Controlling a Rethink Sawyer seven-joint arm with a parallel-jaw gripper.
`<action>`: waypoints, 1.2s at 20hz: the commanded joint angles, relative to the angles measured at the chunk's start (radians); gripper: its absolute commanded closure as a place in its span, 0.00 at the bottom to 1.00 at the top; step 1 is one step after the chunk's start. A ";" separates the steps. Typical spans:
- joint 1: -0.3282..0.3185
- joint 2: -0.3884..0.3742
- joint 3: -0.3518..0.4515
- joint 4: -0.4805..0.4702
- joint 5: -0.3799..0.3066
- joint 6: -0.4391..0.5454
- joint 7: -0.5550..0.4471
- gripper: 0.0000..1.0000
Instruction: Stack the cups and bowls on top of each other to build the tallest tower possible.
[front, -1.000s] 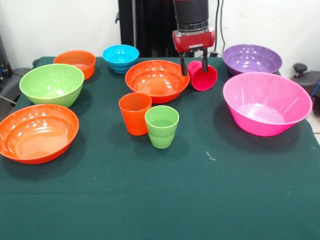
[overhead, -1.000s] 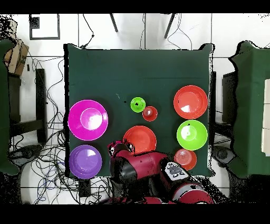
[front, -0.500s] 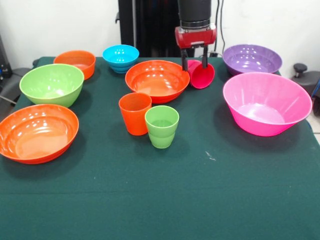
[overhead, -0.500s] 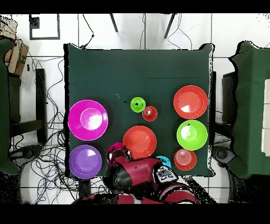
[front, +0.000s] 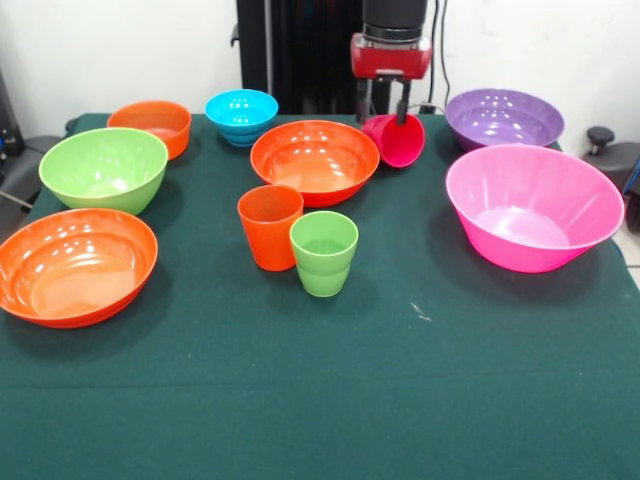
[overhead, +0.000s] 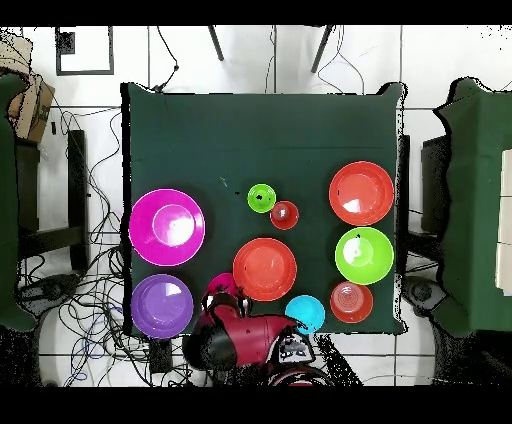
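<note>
This is a robotics lab rather than a home or a kitchen. A desk (overhead: 260, 130) covered in dark green cloth stands on a pale tiled floor (overhead: 440, 60), and loose black cables (overhead: 95, 180) trail all around it in the overhead view. More green-covered tables (overhead: 478, 200) stand to either side, with a cardboard box (overhead: 33, 105) at one edge. A red and black robot arm (front: 393, 40) on a black pedestal (front: 290, 50) stands at the desk's far side against a plain white wall (front: 120, 50). Bright plastic bowls (front: 104, 168) and cups (front: 324, 252) are laid out like test props.
</note>
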 joint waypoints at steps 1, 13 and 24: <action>0.068 -0.011 -0.044 0.017 0.109 -0.054 0.221 0.00; 0.072 -0.009 -0.044 0.004 0.052 -0.084 0.242 1.00; 0.015 -0.107 0.006 0.059 -0.006 -0.047 0.221 1.00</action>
